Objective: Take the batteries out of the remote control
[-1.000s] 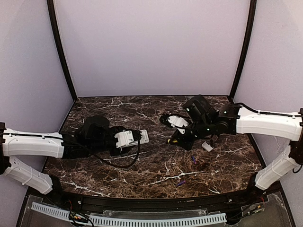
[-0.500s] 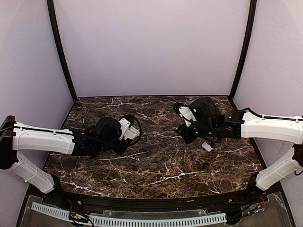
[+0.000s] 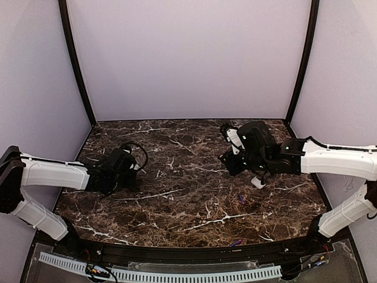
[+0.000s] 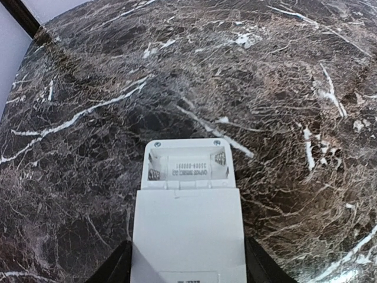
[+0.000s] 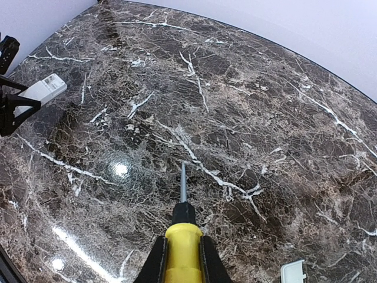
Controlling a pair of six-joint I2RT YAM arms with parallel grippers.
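- the table (image 3: 177, 197) is dark brown stone with thin white lines, smooth and shiny.
- the remote control (image 4: 187, 227) is a flat white plastic box, with its plain back facing up. the battery hole (image 4: 187, 168) at its far end is open and empty, with small metal springs at the sides.
- the left arm (image 3: 56, 175) lies low and reaches in from the left. the left claw (image 4: 187, 268) is clamped on the remote control, one black finger on each long side, over the left part of the table.
- the right arm (image 3: 336, 159) reaches in from the right. the right claw (image 5: 182, 262) is clamped on one screwdriver (image 5: 182, 239) with a round yellow handle and a thin metal tip that points at the table.
- two batteries (image 3: 240, 199), tiny purple tubes, lie on the table. one is near the right claw and the other (image 3: 236, 242) is at the near edge. both are well apart from the remote control.
- one small white cover piece (image 3: 257, 182) lies just beside the right claw.
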